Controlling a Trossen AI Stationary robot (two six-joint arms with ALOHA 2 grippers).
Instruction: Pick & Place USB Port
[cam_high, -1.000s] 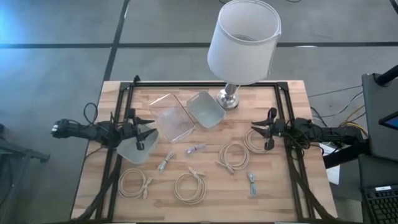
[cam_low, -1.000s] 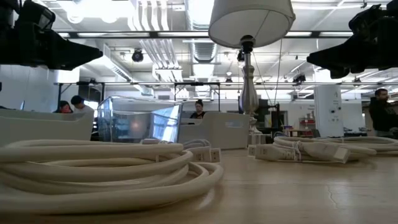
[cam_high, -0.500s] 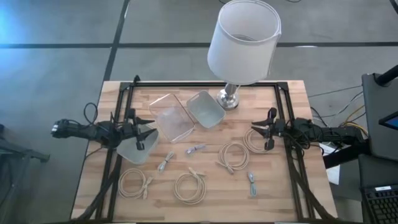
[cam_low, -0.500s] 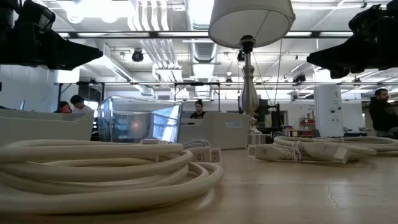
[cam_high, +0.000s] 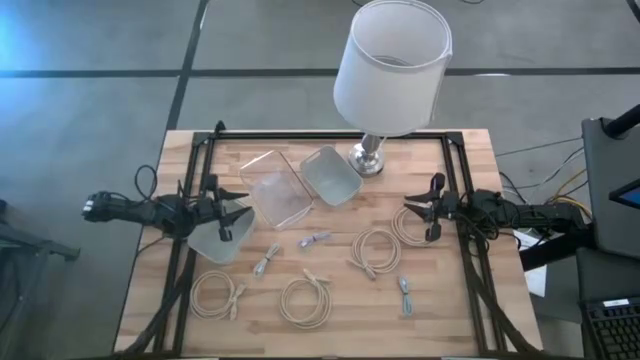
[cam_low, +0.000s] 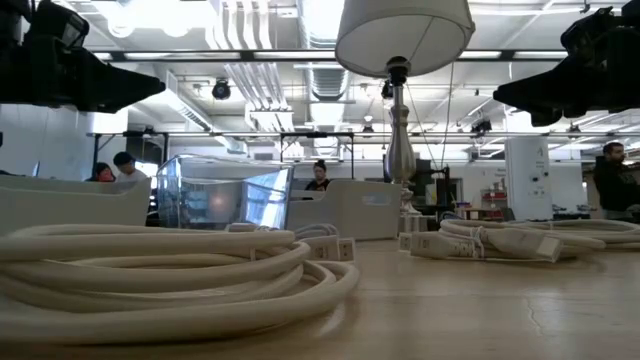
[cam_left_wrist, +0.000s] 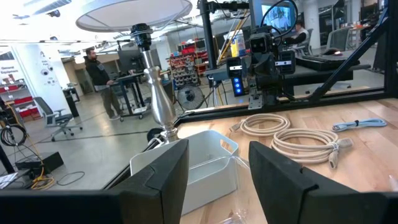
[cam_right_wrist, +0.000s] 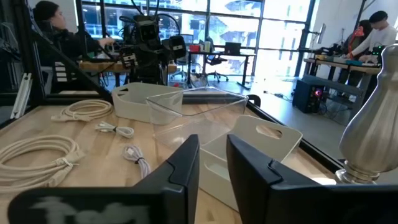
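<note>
- The USB cables lie loose on the wooden table (cam_high: 470, 300): four cream coils, namely one (cam_high: 216, 294) at lower left of the high view, one (cam_high: 306, 300) at bottom centre, one (cam_high: 376, 251) right of centre and one (cam_high: 410, 226) just beside the right claw.
- Three short grey cables sit between them: (cam_high: 315, 240) at centre, (cam_high: 265, 263) below left of it, and (cam_high: 405, 295) at lower right.
- A clear bin (cam_high: 272, 188) and a white bin (cam_high: 331, 175) stand in the upper middle; a second white bin (cam_high: 217, 243) sits under the left claw.
- A lamp (cam_high: 392, 68) with a white shade stands at the top edge, its metal base touching the table by the white bin.
- Left gripper (cam_high: 235, 212) hangs at mid-left, fingers spread apart, holding nothing.
- Right gripper (cam_high: 420, 212) hangs at mid-right, fingers parted by a narrow gap, empty.
- Nothing has shifted from the earlier frames; both arms are parked as before.
</note>
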